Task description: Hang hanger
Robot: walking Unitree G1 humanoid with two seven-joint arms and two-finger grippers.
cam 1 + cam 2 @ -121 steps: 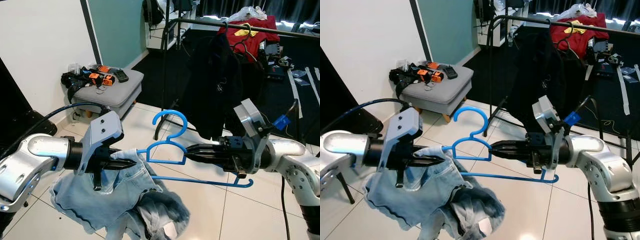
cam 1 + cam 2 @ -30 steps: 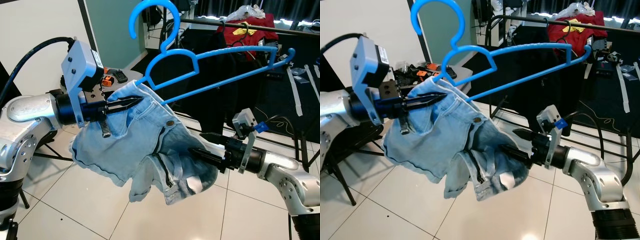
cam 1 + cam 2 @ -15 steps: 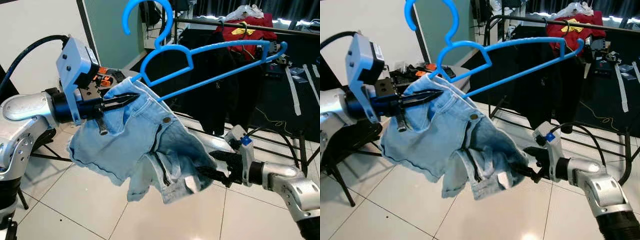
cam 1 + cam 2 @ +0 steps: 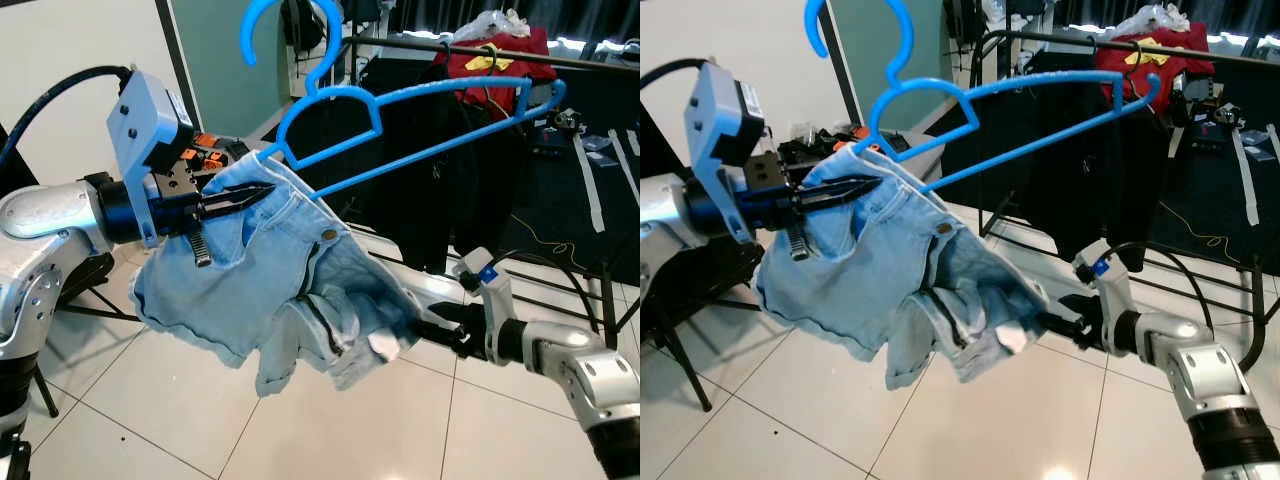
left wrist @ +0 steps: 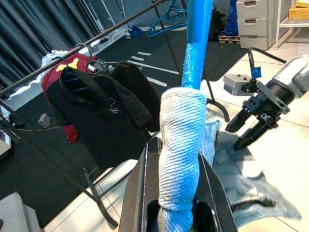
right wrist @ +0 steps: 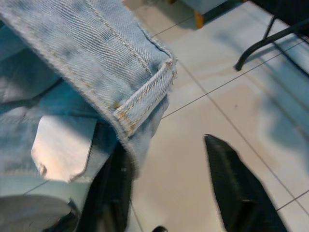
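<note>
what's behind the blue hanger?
Behind the blue hanger stands a clothes rail with a black garment and a red garment hanging. The denim shorts cover the rail's lower left.

The left arm reached forward at chest height, its left gripper point(image 4: 240, 197) clamped tight, fingers point(image 5: 137, 193) pinching cloth and a blue bar. The right arm stretched low, and its right gripper point(image 6: 169, 188) stood parted, one finger point(image 6: 236, 188) bare, the other seemingly brushing fabric.
</note>
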